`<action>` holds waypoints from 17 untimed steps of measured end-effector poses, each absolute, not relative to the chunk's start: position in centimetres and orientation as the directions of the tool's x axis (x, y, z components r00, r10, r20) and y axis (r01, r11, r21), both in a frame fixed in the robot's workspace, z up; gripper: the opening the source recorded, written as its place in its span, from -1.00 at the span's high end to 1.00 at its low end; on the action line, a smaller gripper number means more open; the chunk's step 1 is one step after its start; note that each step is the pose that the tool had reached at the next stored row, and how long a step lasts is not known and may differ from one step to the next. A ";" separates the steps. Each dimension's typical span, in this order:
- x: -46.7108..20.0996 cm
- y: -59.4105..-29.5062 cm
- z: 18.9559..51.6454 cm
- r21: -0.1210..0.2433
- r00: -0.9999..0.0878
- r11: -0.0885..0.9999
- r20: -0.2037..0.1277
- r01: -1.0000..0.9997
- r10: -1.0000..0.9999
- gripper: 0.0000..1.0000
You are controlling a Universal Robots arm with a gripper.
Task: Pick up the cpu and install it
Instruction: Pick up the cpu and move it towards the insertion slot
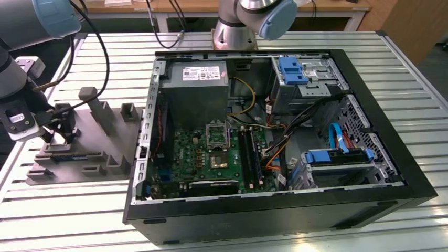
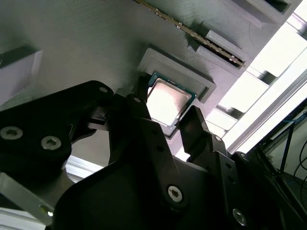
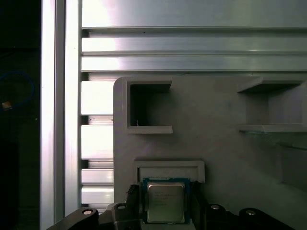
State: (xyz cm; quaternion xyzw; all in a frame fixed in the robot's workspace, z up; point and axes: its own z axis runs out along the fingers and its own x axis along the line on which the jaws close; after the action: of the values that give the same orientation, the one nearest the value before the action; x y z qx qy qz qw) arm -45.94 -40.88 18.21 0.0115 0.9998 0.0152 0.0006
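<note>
The cpu (image 3: 165,200), a small square chip with a pale silvery top, lies flat in a shallow raised pocket of the grey moulded tray (image 1: 105,137). My gripper (image 3: 166,213) is down over that pocket, at the exterior view's left (image 1: 59,137). One black finger (image 2: 138,98) stands against one edge of the cpu (image 2: 165,101) and the other finger (image 2: 193,125) against the opposite edge, so the gripper (image 2: 165,106) is shut on the chip, which still rests in the pocket. The motherboard's silvery socket frame (image 1: 217,136) stands in the open computer case (image 1: 392,157).
The tray carries upright grey blocks (image 1: 89,94) and empty square recesses (image 3: 148,108). A memory stick (image 2: 201,38) lies in a tray slot close to the cpu pocket. The slatted metal table (image 1: 70,210) runs under the tray and the case. A second arm's base (image 1: 234,31) stands behind the case.
</note>
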 end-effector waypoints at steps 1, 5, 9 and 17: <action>-45.9 -40.9 18.2 0.030 -1.000 0.999 -0.001 0.023 0.023 -0.07; -45.9 -40.9 18.2 0.030 -1.000 0.999 -0.001 0.023 0.023 -0.07; -45.9 -40.9 18.2 0.030 -1.000 0.999 -0.001 0.023 0.023 0.06; -45.9 -40.9 18.3 0.030 -1.000 0.999 -0.001 0.023 0.023 0.06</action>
State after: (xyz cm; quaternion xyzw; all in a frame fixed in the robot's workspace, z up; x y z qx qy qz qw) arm -45.94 -40.88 18.28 0.0115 0.9998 0.0151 0.0005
